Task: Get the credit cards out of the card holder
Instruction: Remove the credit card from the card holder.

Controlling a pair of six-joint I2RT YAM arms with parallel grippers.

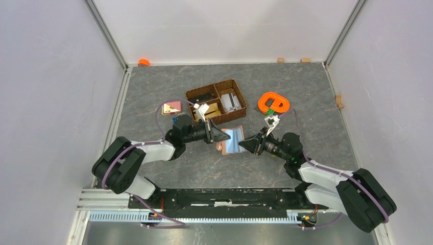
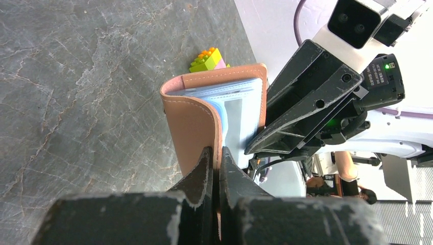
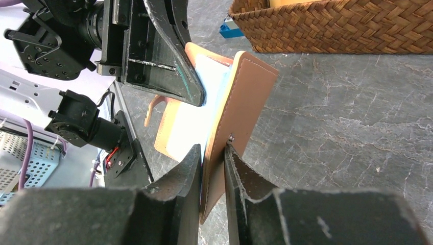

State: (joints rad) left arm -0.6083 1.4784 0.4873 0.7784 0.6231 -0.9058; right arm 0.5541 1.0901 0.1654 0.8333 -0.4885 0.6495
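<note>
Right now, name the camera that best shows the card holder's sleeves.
Left wrist: the card holder stands open toward it, pale sleeves fanned. The right wrist sees mostly the brown cover; the top view shows it small, sleeves a pale patch.

The card holder (image 2: 194,117) has a smooth, matt, leather-like reddish-brown cover with pale stitching along its edge. Its inner sleeves (image 2: 240,112) are thin clear plastic with a pale bluish sheen. The desk (image 2: 76,102) looks like grey veined stone, matt. The left pincer (image 2: 215,153) and right pincer (image 3: 212,150) are black hard plastic, dull, scuffed pale at the edges. The basket (image 3: 347,25) is coarse brown woven wicker. The toy bricks (image 2: 207,59) are glossy plastic.
</note>
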